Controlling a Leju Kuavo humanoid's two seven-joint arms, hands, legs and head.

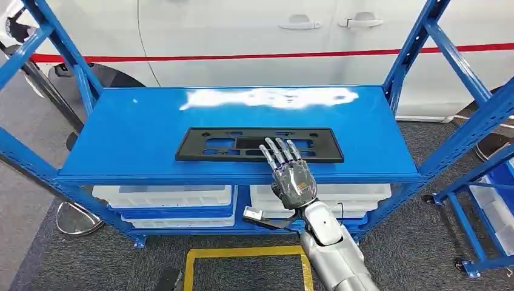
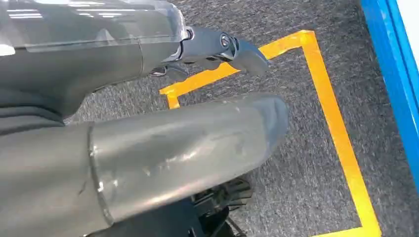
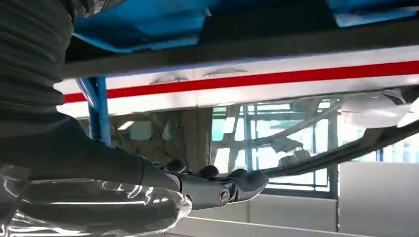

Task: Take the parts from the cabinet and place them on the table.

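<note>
A flat black plastic frame (image 1: 242,144) with cut-out slots lies lengthwise on the blue top shelf (image 1: 139,127) of the rack, near its front edge. My right hand (image 1: 291,176) reaches up from below with its fingers straight and spread. Its fingertips lie over the frame's front edge, right of middle, and it grips nothing. In the right wrist view the same hand (image 3: 212,187) is stretched flat beside the blue shelf (image 3: 148,24). My left hand (image 2: 197,123) hangs over the grey carpet and holds nothing.
White bins (image 1: 163,197) fill the lower shelf. Slanted blue posts (image 1: 418,42) frame the rack on both sides. A white car (image 1: 242,36) stands right behind it. A yellow tape square (image 1: 242,251) marks the floor in front, and another blue rack (image 1: 485,200) stands at right.
</note>
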